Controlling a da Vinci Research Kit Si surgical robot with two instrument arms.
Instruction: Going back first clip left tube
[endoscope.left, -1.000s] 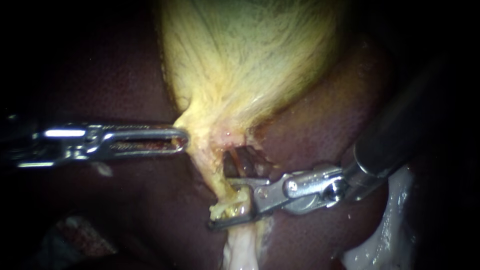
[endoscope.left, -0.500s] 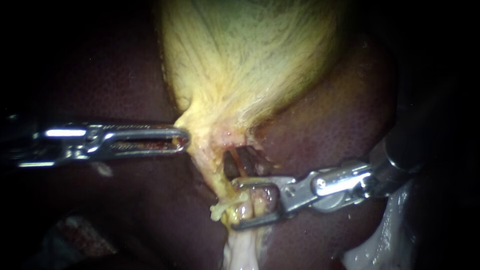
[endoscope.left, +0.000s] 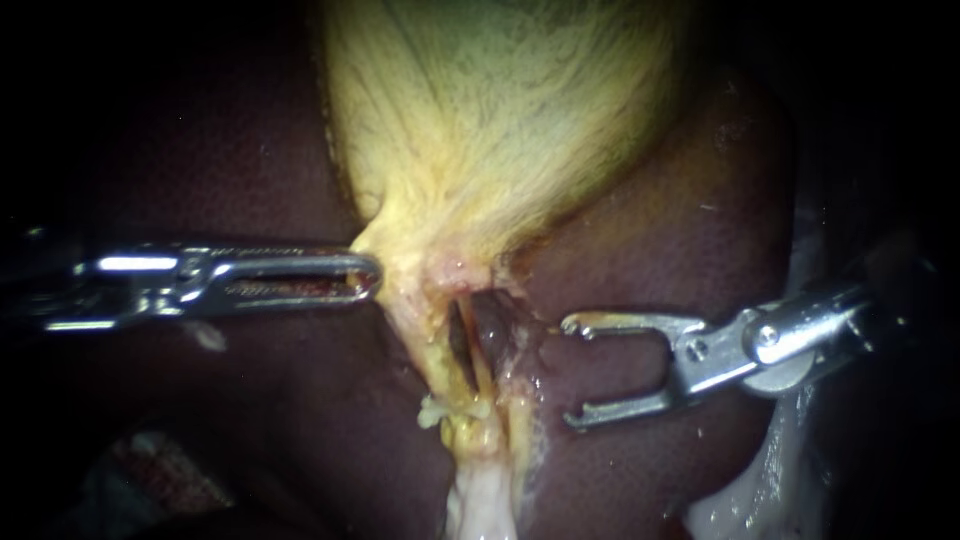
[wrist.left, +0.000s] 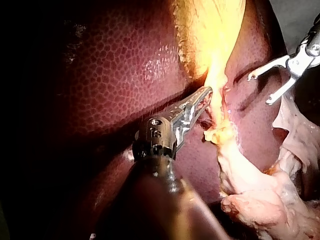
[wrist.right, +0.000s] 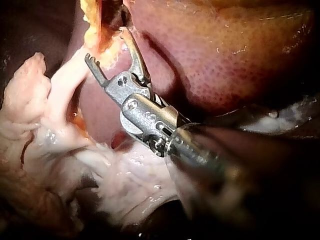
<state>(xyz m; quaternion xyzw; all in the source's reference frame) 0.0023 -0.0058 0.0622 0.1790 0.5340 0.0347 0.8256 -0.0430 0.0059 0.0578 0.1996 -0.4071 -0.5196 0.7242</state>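
Endoscope view: the left instrument, its jaws pressed together, pinches the edge of the yellow gallbladder at its neck. The right instrument hangs with jaws spread wide and empty over the dark liver, just beside the left tube and apart from it.

Left wrist view: the left instrument grips yellow tissue at its tip. The right instrument gapes beyond it.

Right wrist view: the right instrument's jaws are spread. Yellow tissue lies just ahead of them, and nothing lies between.
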